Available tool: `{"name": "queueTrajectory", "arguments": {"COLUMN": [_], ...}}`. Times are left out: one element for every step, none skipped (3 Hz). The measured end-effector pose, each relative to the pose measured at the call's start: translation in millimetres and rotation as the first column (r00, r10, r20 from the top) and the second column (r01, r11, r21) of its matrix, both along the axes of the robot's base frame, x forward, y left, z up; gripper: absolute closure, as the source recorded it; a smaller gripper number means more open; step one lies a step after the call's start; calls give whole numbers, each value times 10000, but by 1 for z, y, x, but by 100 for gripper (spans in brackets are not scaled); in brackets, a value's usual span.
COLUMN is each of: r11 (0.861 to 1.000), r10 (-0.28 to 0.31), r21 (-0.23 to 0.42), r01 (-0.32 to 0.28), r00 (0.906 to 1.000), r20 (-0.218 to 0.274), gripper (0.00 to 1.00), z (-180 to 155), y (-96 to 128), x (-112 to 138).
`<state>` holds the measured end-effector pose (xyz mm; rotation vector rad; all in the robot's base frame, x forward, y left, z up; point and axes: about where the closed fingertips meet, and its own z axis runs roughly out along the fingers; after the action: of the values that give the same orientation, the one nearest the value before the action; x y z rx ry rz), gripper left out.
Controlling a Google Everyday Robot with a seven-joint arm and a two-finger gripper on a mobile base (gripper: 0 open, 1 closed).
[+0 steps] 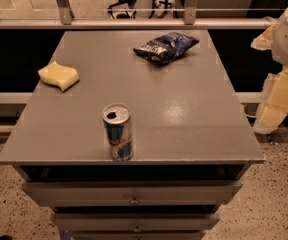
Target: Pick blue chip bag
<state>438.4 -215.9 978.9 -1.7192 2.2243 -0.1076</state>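
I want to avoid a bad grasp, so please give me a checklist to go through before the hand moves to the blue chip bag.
1. The blue chip bag is in full view, lying flat at the far side of the table top: ok.
2. Nothing lies on the bag or touches it: ok.
3. The can stands near the front edge and the yellow sponge lies at the left, both well apart from the bag: ok.
4. The hand is over the bag: not ok. It is at the right edge of the picture, beyond the table's right side.
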Motion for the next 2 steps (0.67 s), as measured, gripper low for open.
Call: {"name": "queueTrajectory", "arguments": {"r11": [10000,9992], "r10": [0,108], "r21": [0,385], "r01": [0,-120], "r00": [10000,9995], "r20": [2,305], "gripper": [0,0], "z": [0,-10], "y": [0,10], "x": [0,25]}}
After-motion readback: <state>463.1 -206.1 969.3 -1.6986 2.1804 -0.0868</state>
